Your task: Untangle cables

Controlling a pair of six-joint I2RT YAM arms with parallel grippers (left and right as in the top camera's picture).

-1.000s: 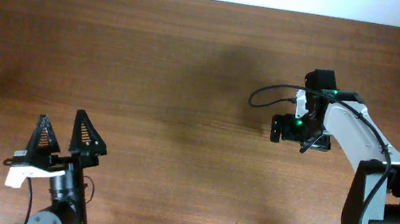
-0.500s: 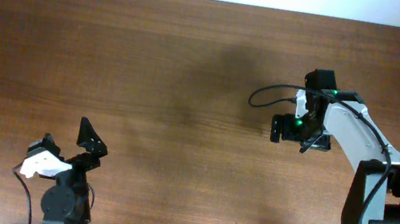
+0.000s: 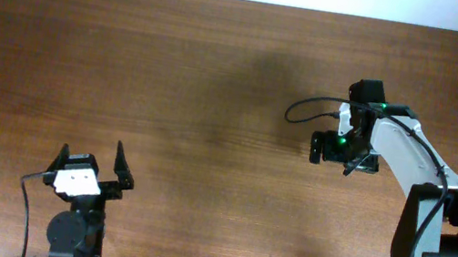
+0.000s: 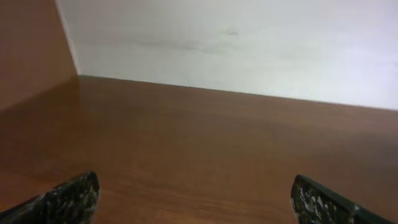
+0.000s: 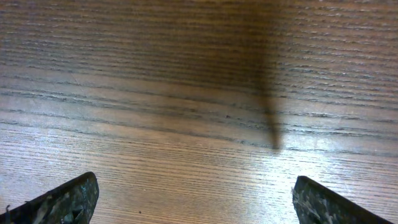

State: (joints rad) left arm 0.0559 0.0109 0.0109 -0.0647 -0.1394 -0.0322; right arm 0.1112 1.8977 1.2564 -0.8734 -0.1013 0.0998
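Note:
Loose cables show in the overhead view. My left gripper (image 3: 93, 155) is open and empty at the front left of the wooden table (image 3: 201, 69). In the left wrist view its two finger tips (image 4: 196, 200) stand wide apart and face across bare wood to the back wall. My right gripper (image 3: 345, 154) points down over the table at the right. In the right wrist view its fingers (image 5: 196, 200) are wide apart with only wood grain between them. A thin black lead (image 3: 304, 108) loops out from the right arm's wrist.
A pale wall (image 4: 249, 43) runs along the table's far edge. The right arm's base (image 3: 439, 254) stands at the front right, and the left arm's base (image 3: 69, 237) at the front left.
My left gripper has swung round from tilting to the left to facing the far edge, and sits slightly lower in the overhead view. The right arm has not moved.

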